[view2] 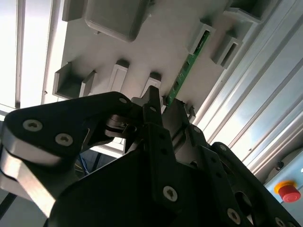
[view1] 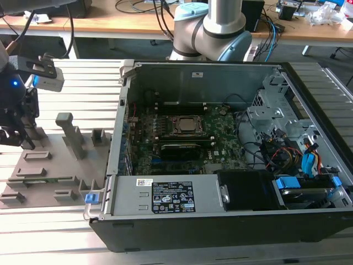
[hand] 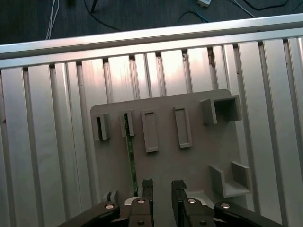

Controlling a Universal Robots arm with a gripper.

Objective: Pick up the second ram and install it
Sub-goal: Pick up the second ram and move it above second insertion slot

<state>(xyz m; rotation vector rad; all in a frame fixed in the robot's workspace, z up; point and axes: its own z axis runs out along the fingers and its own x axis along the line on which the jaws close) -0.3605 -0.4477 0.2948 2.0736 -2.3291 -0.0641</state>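
Hand [hand: 162, 190] points straight down over grey tray [hand: 199, 156], fingers [hand: 147, 187] apart, nothing clamped. Ram [hand: 130, 158] stands on edge in the tray's slots. Its near end is just beside one finger; cannot tell whether it sits inside the gap. Tray rests on ribbed metal counter [hand: 47, 142]. Farther off, at the exterior view's right: open PC case [view1: 193, 74], motherboard [view1: 220, 138] exposed. Arm base [view1: 212, 27] behind the case.
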